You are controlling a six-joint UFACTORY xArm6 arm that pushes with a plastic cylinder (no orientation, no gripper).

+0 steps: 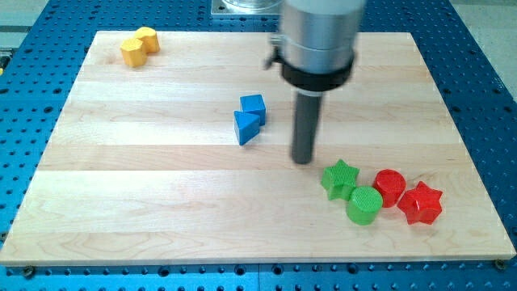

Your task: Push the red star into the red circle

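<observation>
The red star point(421, 203) lies near the view's bottom right of the wooden board. The red circle point(390, 186) sits just to its upper left, touching or nearly touching it. My tip point(303, 159) rests on the board to the left of these, a short way up and left of the green star point(340, 178). The tip touches no block.
A green circle point(364, 204) sits below the green star, next to the red circle. A blue cube point(253, 107) and a blue triangle point(246, 127) lie left of the rod. Two yellow blocks point(138, 46) lie at the top left. The board point(161, 178) lies on a blue perforated table.
</observation>
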